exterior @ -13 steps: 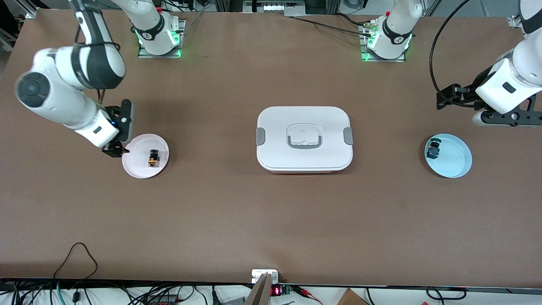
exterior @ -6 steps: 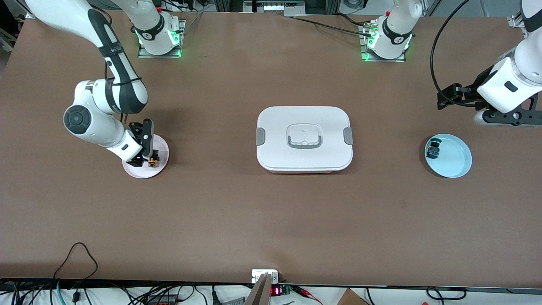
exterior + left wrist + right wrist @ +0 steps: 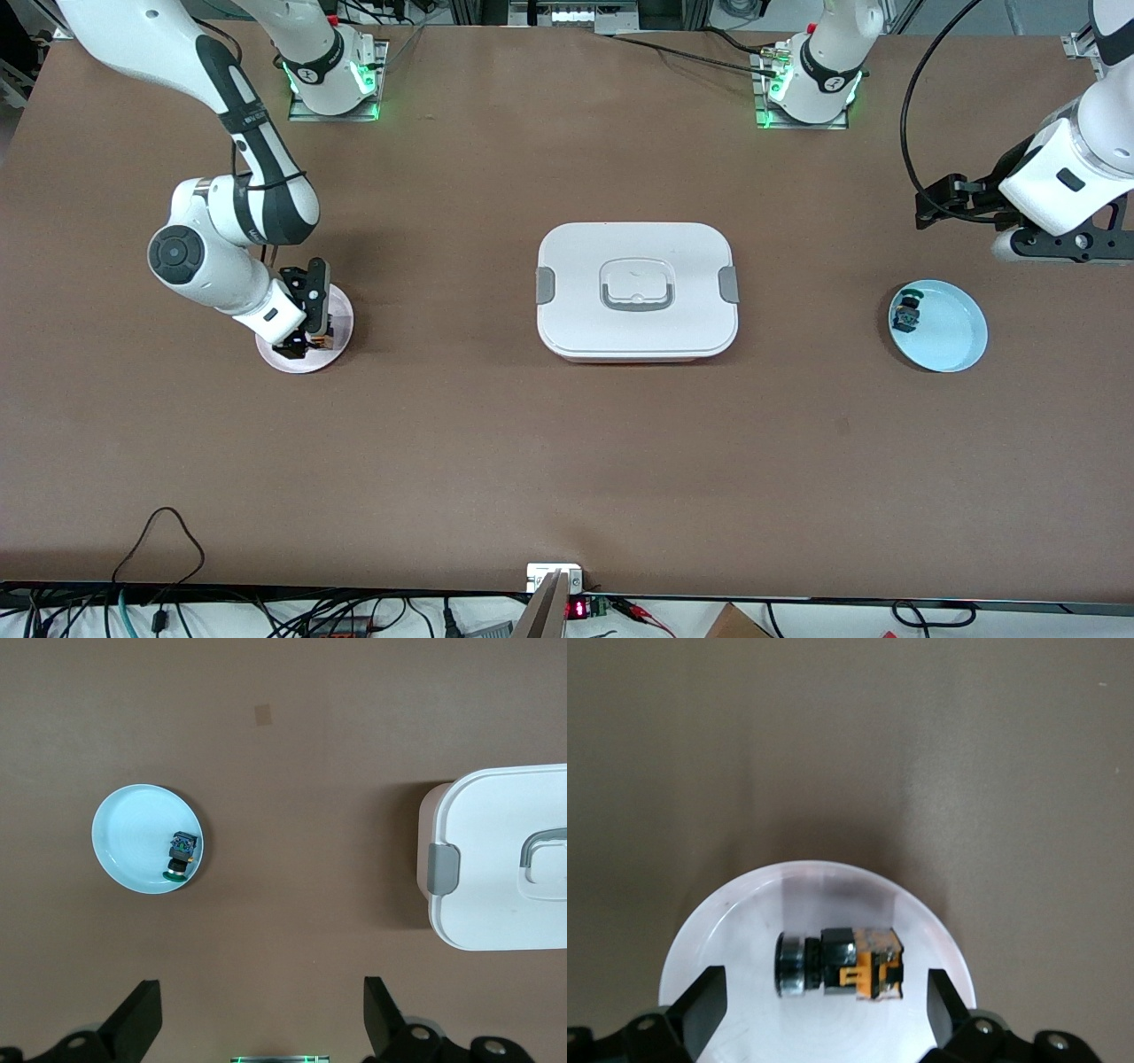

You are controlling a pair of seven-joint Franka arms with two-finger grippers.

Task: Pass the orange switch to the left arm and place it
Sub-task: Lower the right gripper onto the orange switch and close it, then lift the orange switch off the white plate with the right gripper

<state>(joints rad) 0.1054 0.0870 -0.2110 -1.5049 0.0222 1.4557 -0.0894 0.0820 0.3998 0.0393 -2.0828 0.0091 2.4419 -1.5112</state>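
Front view, right end effector (image 3: 310, 330): positioned low over the white plate (image 3: 283, 359) at the right arm's end of the worktop (image 3: 567, 443); the orange switch is largely hidden beneath it in this view.
Right wrist view, orange switch (image 3: 842, 962): shown lying on its side on the white plate (image 3: 744, 921), black button end at one side, orange body at the other.
Right end effector state: released; the fingers (image 3: 700, 1003) are spread wide, one on each side of the switch and clear of it. No contact is seen.
Left end effector (image 3: 1059, 244): held in the air above the worktop, near the light blue plate (image 3: 952, 341) at the left arm's end. The left arm is waiting.
Left end effector state: released; in the left wrist view the fingers (image 3: 137, 1020) are seen well apart with nothing between them.
Second switch (image 3: 906, 310): a small switch with green and blue parts, resting inside the light blue plate close to its rim.
Box (image 3: 636, 291): white, lid closed, grey clips at both ends; placed at the worktop centre, between the two plates and well apart from each.
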